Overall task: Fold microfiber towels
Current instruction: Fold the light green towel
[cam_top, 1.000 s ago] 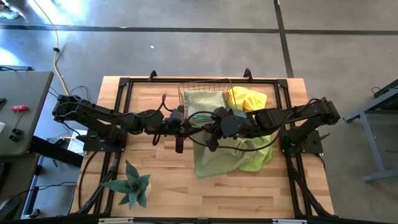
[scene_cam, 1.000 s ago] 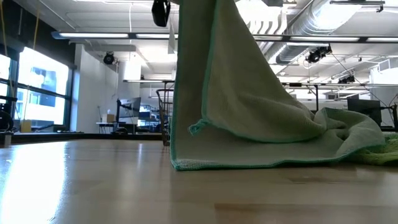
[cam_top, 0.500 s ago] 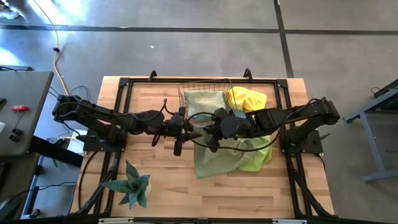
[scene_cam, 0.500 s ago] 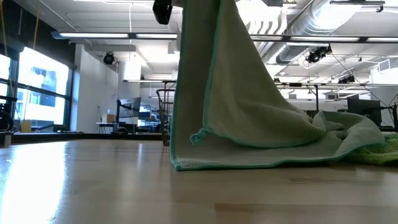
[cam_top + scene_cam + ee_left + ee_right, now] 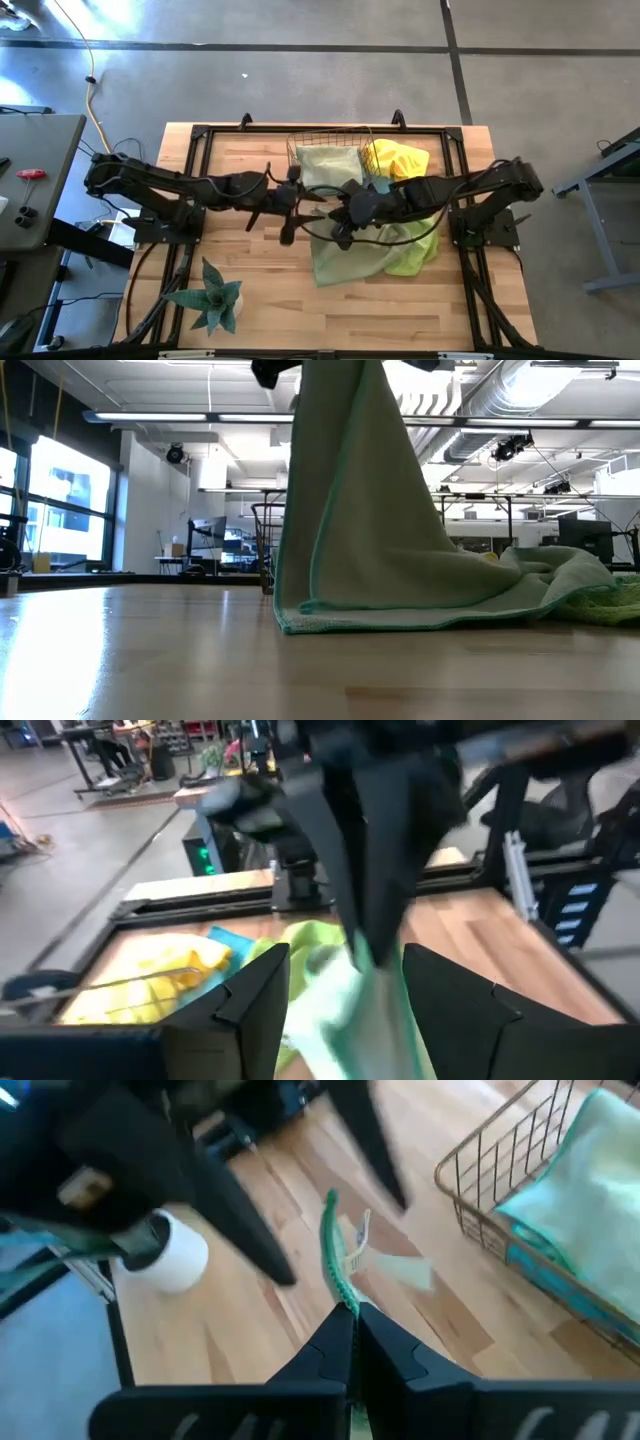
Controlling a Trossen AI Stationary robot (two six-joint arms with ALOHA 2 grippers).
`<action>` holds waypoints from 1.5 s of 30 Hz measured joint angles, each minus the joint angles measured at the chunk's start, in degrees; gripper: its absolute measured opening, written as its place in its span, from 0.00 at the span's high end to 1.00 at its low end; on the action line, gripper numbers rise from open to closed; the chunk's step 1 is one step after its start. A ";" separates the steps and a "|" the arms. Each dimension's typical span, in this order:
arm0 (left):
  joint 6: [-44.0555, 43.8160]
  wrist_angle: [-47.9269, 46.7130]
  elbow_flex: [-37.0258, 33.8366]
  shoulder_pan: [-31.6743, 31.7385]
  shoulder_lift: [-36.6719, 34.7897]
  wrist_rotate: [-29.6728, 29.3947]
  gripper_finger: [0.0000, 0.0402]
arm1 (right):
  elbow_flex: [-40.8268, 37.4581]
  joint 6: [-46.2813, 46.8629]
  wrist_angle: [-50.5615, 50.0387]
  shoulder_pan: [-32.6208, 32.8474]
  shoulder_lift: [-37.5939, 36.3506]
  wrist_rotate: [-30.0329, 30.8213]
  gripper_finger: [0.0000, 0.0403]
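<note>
A: Where do you find the pale green towel (image 5: 345, 262)?

B: You see it lifted by one edge near the middle of the surface (image 5: 230, 165), just in front of the copper wire basket (image 5: 330, 150). In the low view the pale green towel (image 5: 370, 530) hangs down like a tent, and its lower hem lies on the wood.

A: Which gripper has it?

B: Your right gripper (image 5: 338, 213). In the right wrist view its jaws are clenched on the teal-trimmed edge of the cloth (image 5: 335, 1270), pinching it at the very tips.

A: And the left gripper (image 5: 322, 197)?

B: You find it just beside the right one, at the same raised edge. In the left wrist view its jaws stand released, with the green cloth (image 5: 350, 1010) hanging between the two fingers (image 5: 255, 995) and nothing pinched.

A: The other towels?

B: A lime green towel (image 5: 415, 258) lies under the hanging one toward the right edge. A yellow towel (image 5: 400, 157) lies beside the basket near the far edge, and another pale green one (image 5: 322, 165) fills the basket.
</note>
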 joint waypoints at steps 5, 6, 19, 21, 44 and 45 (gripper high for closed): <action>4.44 -10.69 5.19 0.75 0.00 2.47 0.54 | 0.00 -0.16 -0.21 0.00 2.14 -1.19 1.00; 5.19 -13.33 5.87 0.89 0.03 3.54 0.53 | 0.00 -0.46 -0.14 0.00 2.27 -1.19 1.00; 8.07 -20.92 10.23 1.05 5.80 8.36 0.53 | 0.00 -0.61 0.41 0.00 2.33 -1.45 1.00; 7.89 -20.66 11.42 0.96 8.10 9.09 0.53 | 0.00 -0.60 0.44 0.00 2.33 -1.47 1.00; 7.78 -40.05 22.58 1.40 15.63 7.41 0.77 | 0.02 0.06 -1.02 0.00 5.00 -1.43 1.00; 7.77 -40.60 22.54 1.40 15.65 7.41 0.79 | 0.02 0.06 -0.94 0.00 5.09 -1.41 1.00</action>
